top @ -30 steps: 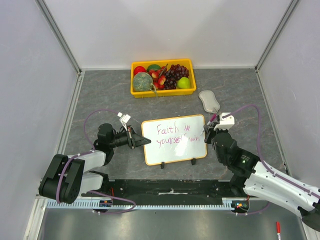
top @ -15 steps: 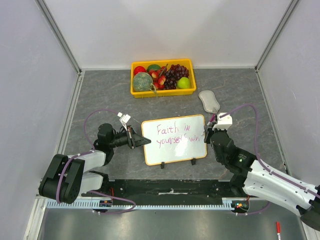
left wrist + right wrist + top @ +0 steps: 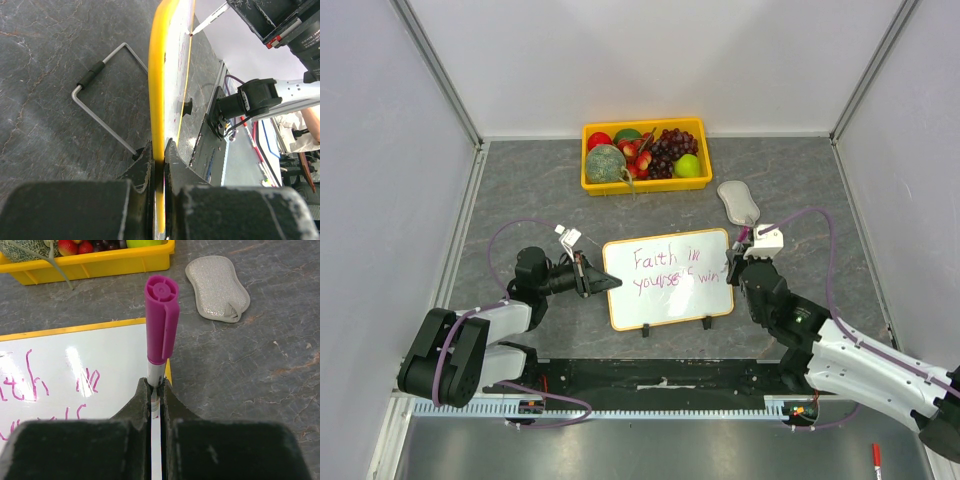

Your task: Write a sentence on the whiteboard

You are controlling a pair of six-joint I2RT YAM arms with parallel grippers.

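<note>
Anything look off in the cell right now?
Two small things. The second line of the sentence on the whiteboard looks smudged mid-word, before "win". A spare marker lies on the near ledge, far right, apart from the pink marker in the right gripper. Nothing spilled or toppled.

I see the surface (image 3: 800, 190) as a dark grey, stone-veined sheet. It is enclosed on three sides by plain pale panels: back wall (image 3: 660, 60), left wall (image 3: 380, 200) and right wall (image 3: 910, 180). An aluminium left post (image 3: 438, 72) and right post (image 3: 873, 70) mark the far corners. A black strip (image 3: 660, 370) runs along the near edge. On its near side lie a white slotted cable channel (image 3: 650, 408) and then a grey metal ledge (image 3: 670, 450). Lighting is even and diffuse, and shadows are soft.
</note>
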